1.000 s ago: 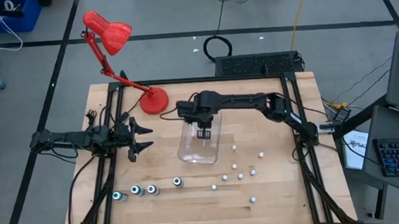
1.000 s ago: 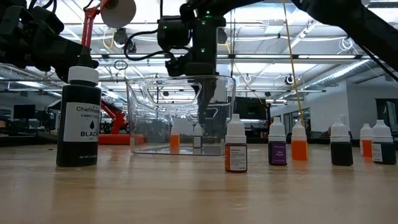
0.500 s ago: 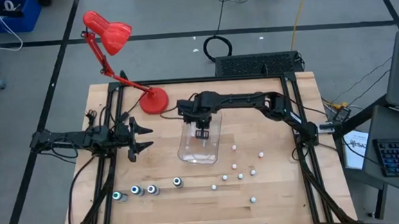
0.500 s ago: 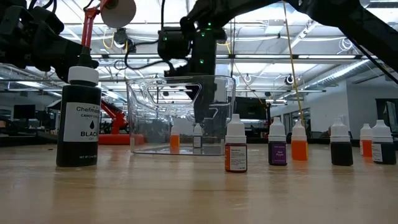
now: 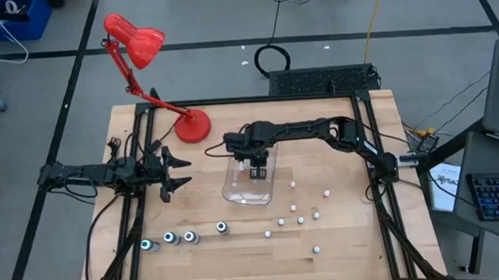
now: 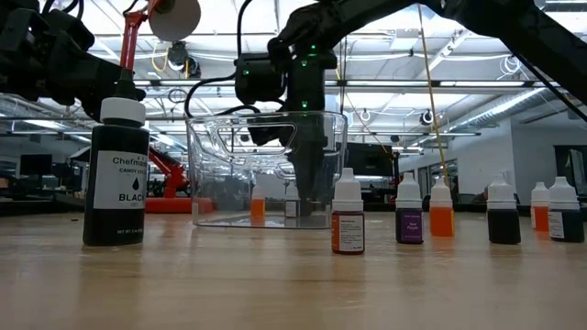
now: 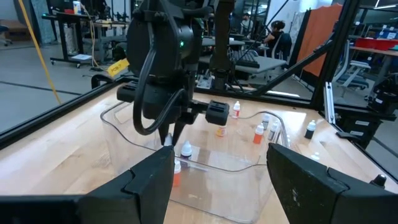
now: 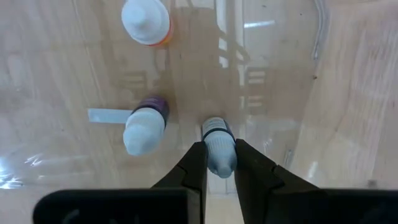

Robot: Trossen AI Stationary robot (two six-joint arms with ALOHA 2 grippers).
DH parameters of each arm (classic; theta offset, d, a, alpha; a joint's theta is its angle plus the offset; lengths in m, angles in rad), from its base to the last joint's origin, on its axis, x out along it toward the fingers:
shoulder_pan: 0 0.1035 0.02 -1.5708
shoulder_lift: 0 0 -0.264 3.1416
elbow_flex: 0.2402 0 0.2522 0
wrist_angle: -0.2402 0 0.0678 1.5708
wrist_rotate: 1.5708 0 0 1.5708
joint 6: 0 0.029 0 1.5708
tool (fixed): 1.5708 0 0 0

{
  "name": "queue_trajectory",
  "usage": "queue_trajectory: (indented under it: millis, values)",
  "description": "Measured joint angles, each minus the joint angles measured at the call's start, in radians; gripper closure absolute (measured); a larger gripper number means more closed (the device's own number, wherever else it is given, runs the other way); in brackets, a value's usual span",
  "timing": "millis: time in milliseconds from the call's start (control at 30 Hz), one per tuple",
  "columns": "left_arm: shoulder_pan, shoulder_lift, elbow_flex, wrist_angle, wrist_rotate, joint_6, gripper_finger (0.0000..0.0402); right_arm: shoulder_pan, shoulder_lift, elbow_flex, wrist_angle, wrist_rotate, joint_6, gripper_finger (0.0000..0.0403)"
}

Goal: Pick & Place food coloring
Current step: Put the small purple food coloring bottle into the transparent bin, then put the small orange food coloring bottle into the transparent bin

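bottle in hand — the right gripper [image 8: 216, 163] is down inside the clear plastic tub [image 5: 235, 193], its fingers pinched on a small white-capped food coloring bottle [image 8: 217, 144] low over the tub floor. two more small bottles are already in the tub: one with a purple label [image 8: 144, 127] close alongside the held one, and one tinted orange [image 8: 147, 22] a little farther off. the tub sits near the middle of the desk, to the right of the red desk lamp's base [image 5: 193, 126] and a little in front of it.

the left gripper [image 5: 175, 172] waits near the desk's left edge with its fingers spread and nothing between them.

the remaining small bottles [image 5: 300, 209] stand scattered toward the front right of the desk, and four larger dark bottles [image 5: 170, 239] line up near the front left corner.

main risk, as i judge it: the bottle may tip if let go before it stands flat, and fall against the purple-labelled neighbour — that one is close. a careless lift out could also catch the tub's wall and drag the light tub across the desk.
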Motion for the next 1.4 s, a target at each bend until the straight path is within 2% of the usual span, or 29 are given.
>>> queue_trajectory:
  millis: [100,300,433,767,1067,1267,1400]
  values:
    - [0.000,0.000,0.000,0.000,0.000,0.000,0.0149,0.000,0.000,0.000,0.000,0.000,0.016,0.0349]
    - [0.000,0.000,0.000,0.000,0.000,0.000,0.0149,0.009,-0.006,-0.002,0.000,-0.001,0.050,0.0251]
    - [0.000,0.000,0.000,0.000,0.000,0.000,0.0149,0.013,-0.028,-0.003,-0.006,-0.005,0.076,0.0221]
    - [0.000,0.000,0.000,0.000,0.000,0.000,0.0149,0.022,-0.173,-0.001,-0.057,0.021,0.189,0.0219]
    - [0.000,0.000,0.000,0.000,0.000,0.000,0.0149,0.120,-0.316,-0.013,-0.447,0.023,0.510,0.0223]
    - [0.000,0.000,0.000,0.000,0.000,0.000,0.0149,0.233,-0.491,-0.228,-0.400,0.020,0.689,0.0227]
    - [0.000,0.000,0.000,0.000,0.000,0.000,0.0149,0.292,-0.629,-0.421,-0.401,0.020,0.889,0.0228]
